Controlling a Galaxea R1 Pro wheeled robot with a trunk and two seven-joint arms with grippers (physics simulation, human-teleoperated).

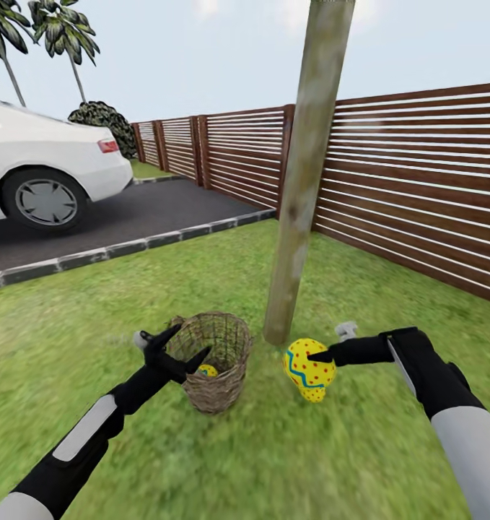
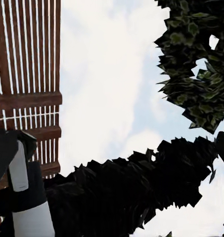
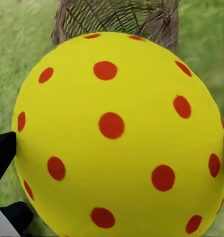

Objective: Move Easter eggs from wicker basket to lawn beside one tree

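Our right tool (image 1: 318, 357) pinches an Easter egg (image 1: 309, 370) beside the tree (image 1: 300, 188) for placing, while our left tool (image 1: 185, 345) hangs spread over the wicker basket (image 1: 214, 360).

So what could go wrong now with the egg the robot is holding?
1. The right gripper pinches the big egg only at its sides, so it might slip and roll on the grass.
2. The left gripper hangs open at the basket rim; a bump could tip it, and an egg inside might spill away from the tree.
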